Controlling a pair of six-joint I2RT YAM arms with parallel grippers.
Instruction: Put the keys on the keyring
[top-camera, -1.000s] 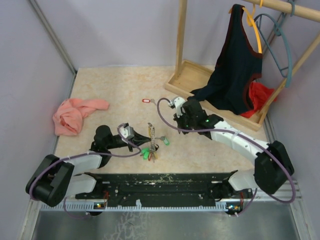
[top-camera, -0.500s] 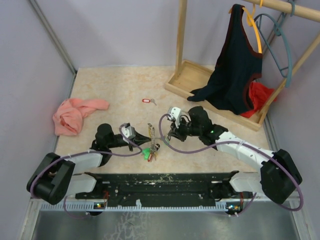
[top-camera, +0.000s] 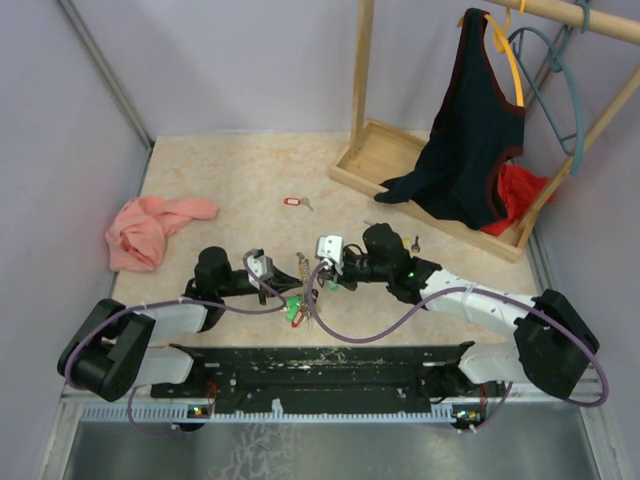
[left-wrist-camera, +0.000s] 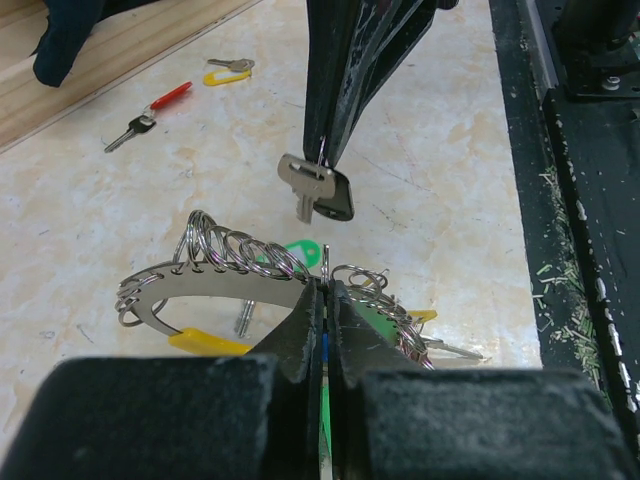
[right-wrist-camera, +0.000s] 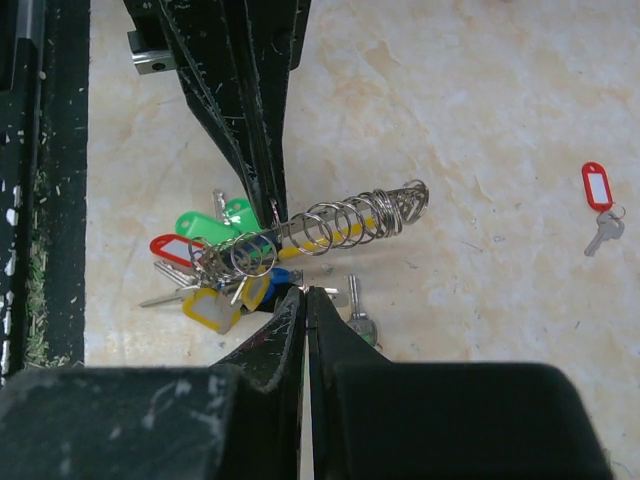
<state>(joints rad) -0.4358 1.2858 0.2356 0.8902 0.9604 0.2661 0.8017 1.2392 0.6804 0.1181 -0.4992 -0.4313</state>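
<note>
The left pincer (left-wrist-camera: 325, 292) is pressed together on the thin silvery metal keyring (left-wrist-camera: 225, 283) near the beige worktop (left-wrist-camera: 450, 150)'s front edge, while the right pincer (left-wrist-camera: 323, 150), also closed, pinches what seems a small silver black-headed key (left-wrist-camera: 312, 190) hanging just above that ring.

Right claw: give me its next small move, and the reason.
Probably ease the right claw down toward the keyring, bringing the key it pinches to the ring's wire. In the left wrist view that key hangs just above the ring, not touching it, while the left claw is shut on the ring.
</note>
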